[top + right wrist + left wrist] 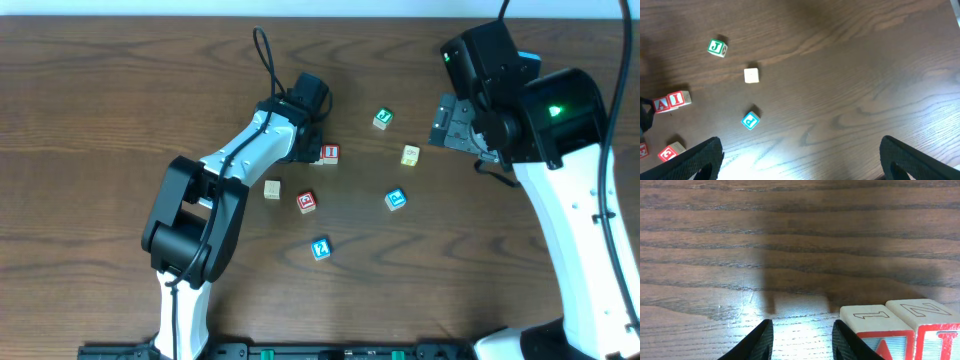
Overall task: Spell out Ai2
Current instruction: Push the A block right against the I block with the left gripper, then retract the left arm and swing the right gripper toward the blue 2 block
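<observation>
Toward far edge, midway along, A-I pair [669, 101] sitting joined. Left gripper [802, 340] hovering just beside, fingers parted, holding nothing; careless pull-back maybe knocking pair askew. Right gripper [800, 165] gaping, empty too.

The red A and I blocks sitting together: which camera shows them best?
The right wrist view: the A and I blocks sit whole in frame with both red letters readable. Overhead, the pair is small and only the I is clear, next to the left gripper. The left wrist view crops the blocks at the frame's corner.
</observation>
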You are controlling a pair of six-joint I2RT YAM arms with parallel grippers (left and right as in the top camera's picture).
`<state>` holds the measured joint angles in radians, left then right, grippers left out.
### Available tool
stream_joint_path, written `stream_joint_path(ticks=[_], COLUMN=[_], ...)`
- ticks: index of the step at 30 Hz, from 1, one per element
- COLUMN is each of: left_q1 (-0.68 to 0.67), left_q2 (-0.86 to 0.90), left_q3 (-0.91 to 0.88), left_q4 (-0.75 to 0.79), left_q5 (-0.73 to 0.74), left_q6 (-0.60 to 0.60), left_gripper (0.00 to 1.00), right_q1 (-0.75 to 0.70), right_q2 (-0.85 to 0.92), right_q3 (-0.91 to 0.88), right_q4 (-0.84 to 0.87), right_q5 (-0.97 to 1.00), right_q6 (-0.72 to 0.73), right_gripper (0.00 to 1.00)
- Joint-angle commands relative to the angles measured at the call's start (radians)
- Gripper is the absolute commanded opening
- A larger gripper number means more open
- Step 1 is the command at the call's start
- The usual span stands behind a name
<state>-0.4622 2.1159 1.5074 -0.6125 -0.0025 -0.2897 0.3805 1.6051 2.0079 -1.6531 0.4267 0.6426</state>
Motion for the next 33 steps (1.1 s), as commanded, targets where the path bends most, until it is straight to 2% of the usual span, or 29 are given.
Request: stream_joint_path(ticks=[1, 7, 10, 16, 21, 25, 28, 33], left_q1=[-0.003, -0.002, 0.003, 0.038, 0.043, 0.043, 0.035, 0.005], left_q2=[0.013, 0.013, 0.013, -0.012, -0.119, -0.238, -0.338, -0.467], left_q3=[0.017, 0.017, 0.018, 0.053, 0.056, 0.056, 0.05, 0.045], left_q4=[-0.003, -0.003, -0.021, -0.146, -0.247, -0.346, -0.459, -0.543], left_q5=[0.003, -0.009, -0.095, -0.109, -0.091, -0.002, -0.01, -0.026], left_q6=[-0.006, -0.005, 0.017, 0.047, 0.058, 0.034, -0.037, -0.041], left_gripper=[0.4, 0.38, 0.39, 0.39, 0.4, 0.45, 0.45, 0.45], right_q1=[-0.007, -0.007, -0.007, -0.007, -0.007, -0.007, -0.007, -0.007], right_q2=[-0.006, -0.006, -0.006, -0.006, -0.006, -0.031, -0.088, -0.185], right_q3=[0.008, 0.008, 0.008, 0.008, 0.008, 0.008, 0.009, 0.007], right_q4=[0.0, 0.0, -0.001, -0.002, -0.016, -0.027, -0.033, -0.045], right_q5=[0.011, 0.011, 0.011, 0.011, 0.009, -0.008, -0.024, -0.06], right_q6=[-0.008, -0.008, -0.008, -0.008, -0.007, 0.0, -0.002, -0.044], right_gripper=[0.99, 0.99, 0.99, 0.99, 0.99, 0.99, 0.99, 0.99])
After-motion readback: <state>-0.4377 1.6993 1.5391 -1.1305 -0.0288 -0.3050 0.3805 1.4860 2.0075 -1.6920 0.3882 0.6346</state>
